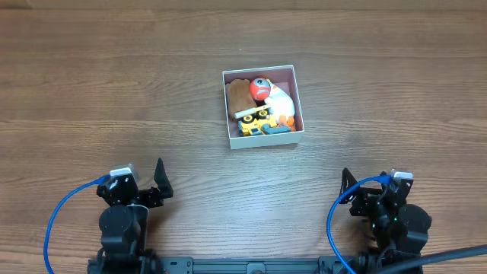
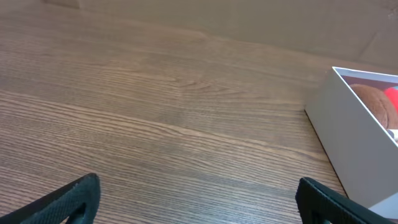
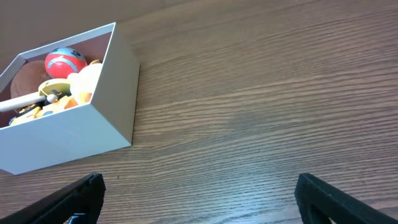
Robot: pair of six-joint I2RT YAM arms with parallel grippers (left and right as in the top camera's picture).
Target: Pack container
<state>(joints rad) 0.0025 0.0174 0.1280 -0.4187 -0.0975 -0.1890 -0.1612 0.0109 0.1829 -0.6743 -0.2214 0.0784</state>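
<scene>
The container point(image 1: 262, 140), a shallow white-walled box with a pink floor, sits at the table's middle, a little toward the far side. It holds several toys: a brown plush point(image 1: 239, 94), a red ball-like toy point(image 1: 259, 87), a white figure point(image 1: 281, 100) and a yellow-and-blue toy vehicle point(image 1: 257, 122). The box shows at the right edge of the left wrist view point(image 2: 336, 134) and at the left of the right wrist view point(image 3: 74, 134). My left gripper point(image 1: 156, 185) point(image 2: 199, 202) is open and empty at the near left. My right gripper point(image 1: 354, 187) point(image 3: 199, 196) is open and empty at the near right.
The wooden table point(image 1: 114, 91) surrounds the box on all sides. Blue cables point(image 1: 61, 213) loop beside both arm bases near the front edge.
</scene>
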